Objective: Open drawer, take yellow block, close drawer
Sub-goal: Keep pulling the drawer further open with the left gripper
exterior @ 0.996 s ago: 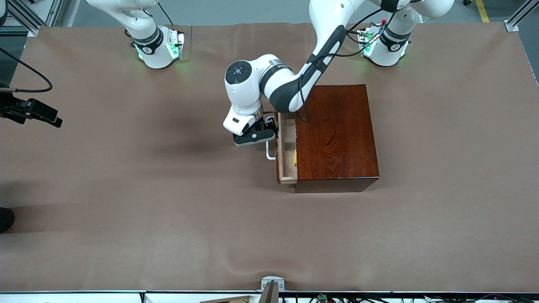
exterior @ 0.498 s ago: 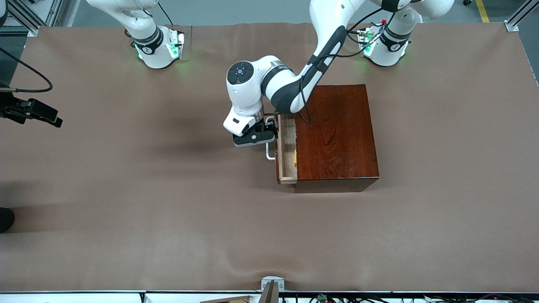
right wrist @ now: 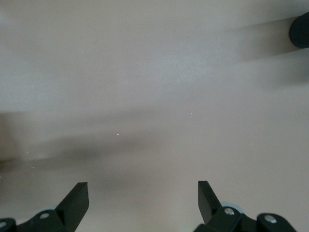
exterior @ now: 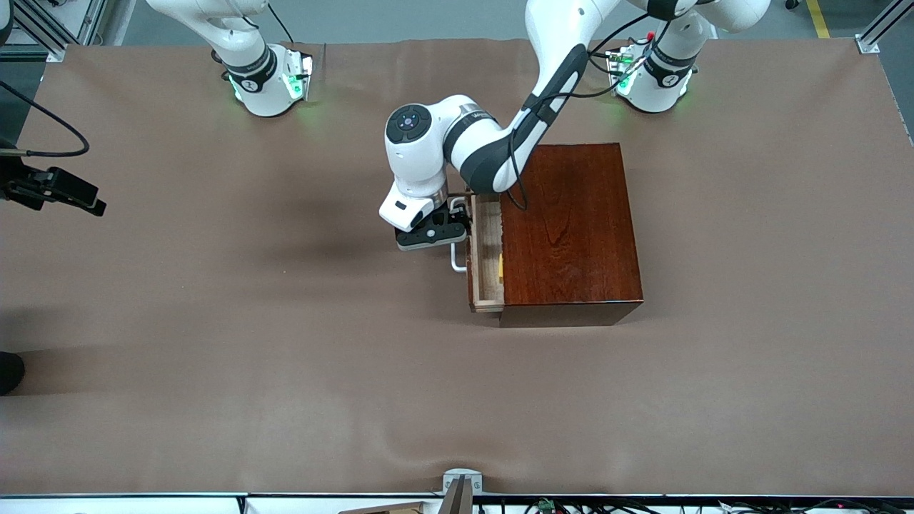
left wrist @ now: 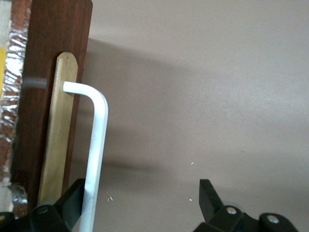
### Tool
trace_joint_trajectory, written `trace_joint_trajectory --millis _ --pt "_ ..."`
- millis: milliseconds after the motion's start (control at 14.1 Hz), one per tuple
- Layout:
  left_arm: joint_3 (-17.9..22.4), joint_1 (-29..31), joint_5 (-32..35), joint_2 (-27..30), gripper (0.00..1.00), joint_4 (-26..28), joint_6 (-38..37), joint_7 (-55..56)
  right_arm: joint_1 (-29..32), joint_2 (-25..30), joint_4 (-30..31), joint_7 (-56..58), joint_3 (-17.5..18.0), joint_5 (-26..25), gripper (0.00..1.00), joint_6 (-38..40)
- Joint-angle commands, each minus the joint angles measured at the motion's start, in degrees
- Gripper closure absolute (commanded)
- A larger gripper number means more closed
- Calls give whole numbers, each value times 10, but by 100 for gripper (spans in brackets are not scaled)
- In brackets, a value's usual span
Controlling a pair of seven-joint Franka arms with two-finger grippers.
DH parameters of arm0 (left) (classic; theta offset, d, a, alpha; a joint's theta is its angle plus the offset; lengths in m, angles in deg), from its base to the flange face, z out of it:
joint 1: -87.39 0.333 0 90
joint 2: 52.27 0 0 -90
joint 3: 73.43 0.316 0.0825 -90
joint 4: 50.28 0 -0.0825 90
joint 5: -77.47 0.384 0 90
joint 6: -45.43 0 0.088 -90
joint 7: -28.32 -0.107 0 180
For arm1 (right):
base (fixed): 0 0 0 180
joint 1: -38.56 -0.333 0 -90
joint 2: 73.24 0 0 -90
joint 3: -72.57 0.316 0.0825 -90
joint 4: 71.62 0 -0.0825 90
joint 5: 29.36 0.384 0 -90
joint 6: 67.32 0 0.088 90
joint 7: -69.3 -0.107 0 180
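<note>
The left arm's black two-finger gripper (exterior: 448, 232) hangs low at the white U-shaped bar handle (exterior: 457, 255) of the pale-wood drawer (exterior: 488, 253), which stands partly pulled out of the glossy mahogany-coloured box (exterior: 571, 228) on the brown cloth-covered table (exterior: 214, 343). In the left wrist view its fingers (left wrist: 208, 197) are spread wide, one beside the white bar (left wrist: 95, 154), the other well apart over bare cloth; nothing is pinched. A sliver of the small bright yellow block (exterior: 500, 266) shows inside the drawer, at the edge of the box's top. The right arm waits at its own end of the table, its gripper (right wrist: 143, 198) parted and empty over the cloth.
</note>
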Motion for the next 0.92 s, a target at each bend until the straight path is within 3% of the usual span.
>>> trace_joint_trajectory --millis 0,854 --pt "-10 -9 1 -24 0 -37 112 13 -4 6 0 -2 -1 -7 0 1" --pt "-18 -8 -65 -29 0 -37 179 6 -4 5 0 -2 -1 -7 0 1"
